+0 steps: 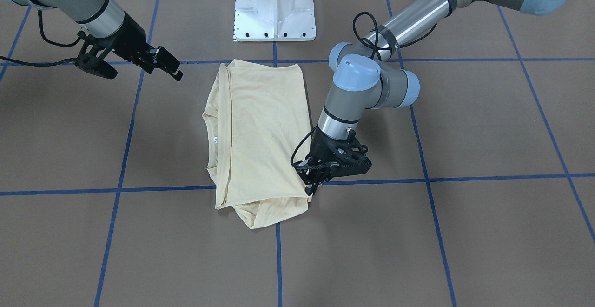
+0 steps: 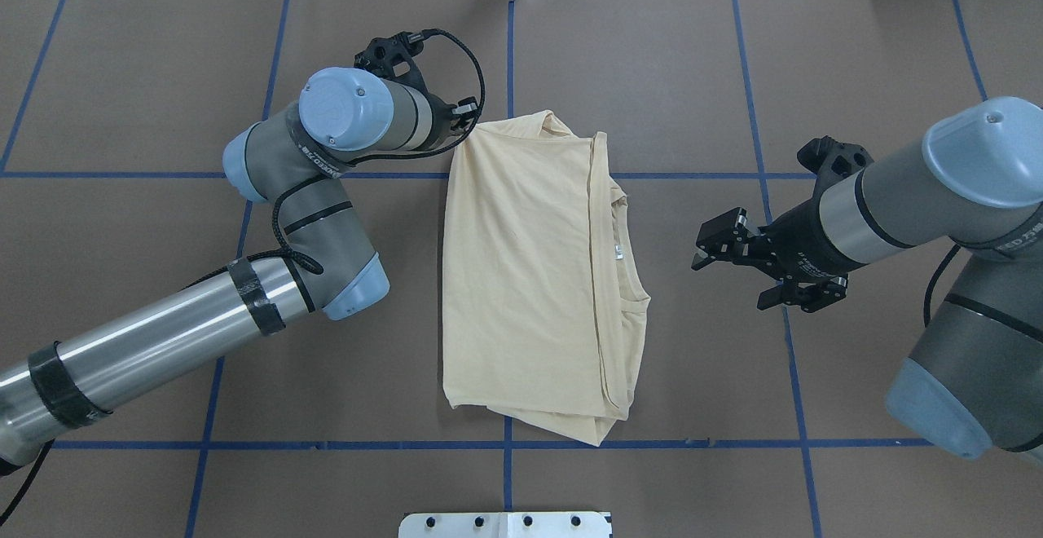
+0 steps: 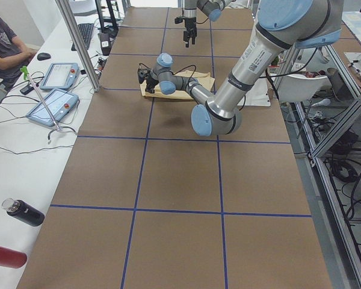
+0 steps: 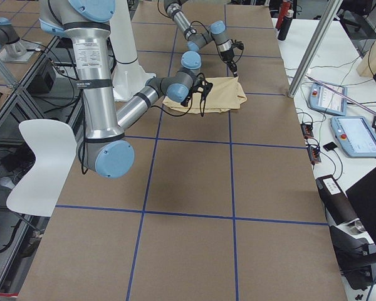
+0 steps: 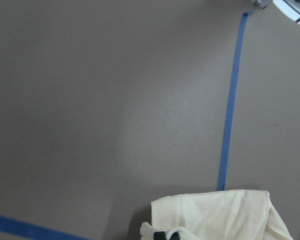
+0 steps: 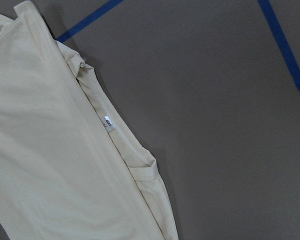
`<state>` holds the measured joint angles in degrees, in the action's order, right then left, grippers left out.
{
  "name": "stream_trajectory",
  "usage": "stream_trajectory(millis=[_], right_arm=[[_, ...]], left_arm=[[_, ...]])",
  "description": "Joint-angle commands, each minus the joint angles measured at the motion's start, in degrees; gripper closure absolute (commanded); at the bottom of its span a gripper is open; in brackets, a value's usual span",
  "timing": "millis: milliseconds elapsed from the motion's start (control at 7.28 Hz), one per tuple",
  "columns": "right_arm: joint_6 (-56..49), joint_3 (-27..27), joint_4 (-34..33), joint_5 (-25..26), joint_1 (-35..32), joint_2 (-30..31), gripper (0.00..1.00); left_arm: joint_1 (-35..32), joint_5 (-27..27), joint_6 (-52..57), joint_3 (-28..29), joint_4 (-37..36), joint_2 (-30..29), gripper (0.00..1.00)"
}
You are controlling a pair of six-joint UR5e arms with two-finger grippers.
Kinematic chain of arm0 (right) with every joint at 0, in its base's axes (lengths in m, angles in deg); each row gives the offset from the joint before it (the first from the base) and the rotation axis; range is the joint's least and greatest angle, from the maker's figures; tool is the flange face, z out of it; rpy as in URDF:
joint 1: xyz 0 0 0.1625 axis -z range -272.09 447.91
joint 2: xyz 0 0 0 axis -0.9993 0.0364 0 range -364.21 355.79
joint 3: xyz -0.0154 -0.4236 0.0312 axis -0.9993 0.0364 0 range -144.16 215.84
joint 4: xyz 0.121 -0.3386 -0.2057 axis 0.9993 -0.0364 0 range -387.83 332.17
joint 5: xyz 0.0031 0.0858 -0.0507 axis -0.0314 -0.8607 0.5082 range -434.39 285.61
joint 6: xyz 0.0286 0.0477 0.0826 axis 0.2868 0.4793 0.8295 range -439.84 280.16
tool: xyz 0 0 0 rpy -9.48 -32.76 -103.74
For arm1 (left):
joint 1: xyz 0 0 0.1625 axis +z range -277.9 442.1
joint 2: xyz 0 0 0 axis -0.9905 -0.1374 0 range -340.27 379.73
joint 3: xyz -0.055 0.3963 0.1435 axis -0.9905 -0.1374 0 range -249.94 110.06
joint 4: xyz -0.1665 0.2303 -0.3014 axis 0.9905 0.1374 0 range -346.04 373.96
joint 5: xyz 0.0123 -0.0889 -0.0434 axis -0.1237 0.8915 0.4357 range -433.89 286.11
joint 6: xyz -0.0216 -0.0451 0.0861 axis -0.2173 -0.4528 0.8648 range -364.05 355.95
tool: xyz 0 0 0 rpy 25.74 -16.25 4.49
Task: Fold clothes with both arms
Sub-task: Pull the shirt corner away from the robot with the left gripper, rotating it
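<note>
The shirt (image 2: 521, 277) lies folded into a long rectangle, flat on the table (image 2: 693, 73) between the two sets of jaws. Its collar edge and white label (image 2: 618, 252) face the right jaws, and its smooth folded edge is on the left jaws' side. The left arm (image 1: 362, 88) reaches down to the shirt's corner farthest from the robot, where the left jaws look pinched together on the fabric. The right arm (image 2: 896, 196) hangs beside the collar edge, the right jaws spread apart and clear of the cloth.
</note>
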<state>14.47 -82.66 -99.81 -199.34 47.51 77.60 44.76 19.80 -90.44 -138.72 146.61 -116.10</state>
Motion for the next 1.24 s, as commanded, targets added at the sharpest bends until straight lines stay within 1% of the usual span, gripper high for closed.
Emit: stream_trajectory(millis=[0, 137, 412, 550, 687, 825, 962, 1099], right_arm=[[0.0, 0.11, 0.0, 0.94, -0.03, -0.06, 0.0], [0.0, 0.28, 0.0, 0.94, 0.06, -0.06, 0.0], [0.09, 0.64, 0.0, 1.03, 0.32, -0.06, 0.0], [0.09, 0.9, 0.0, 1.29, 0.32, -0.15, 0.0], [0.09, 0.99, 0.0, 1.99, 0.41, -0.15, 0.0], [0.09, 0.99, 0.0, 2.0, 0.41, -0.24, 0.0], [0.0, 0.99, 0.09, 2.0, 0.41, -0.24, 0.0], [0.0, 0.99, -0.35, 2.78, 0.93, -1.63, 0.0]], left_arm=[[-0.19, -5.42, 1.4, 5.3, 8.38, -1.28, 1.0], [-0.19, -7.62, 3.75, 6.1, 9.02, -1.2, 1.0], [-0.28, -12.37, 4.22, 9.26, 9.03, -1.19, 1.0], [-0.36, -14.3, 4.22, 9.71, 9.03, -1.11, 1.0], [-0.45, -17.02, 4.22, 9.8, 8.94, -1.11, 0.87], [-1.41, -17.66, 4.22, 9.8, 8.94, -1.02, 0.31], [-1.77, -17.05, 5.52, 9.8, 9.03, -1.11, 0.01], [-2.12, -15.22, 5.88, 9.8, 8.94, -1.11, 0.0]])
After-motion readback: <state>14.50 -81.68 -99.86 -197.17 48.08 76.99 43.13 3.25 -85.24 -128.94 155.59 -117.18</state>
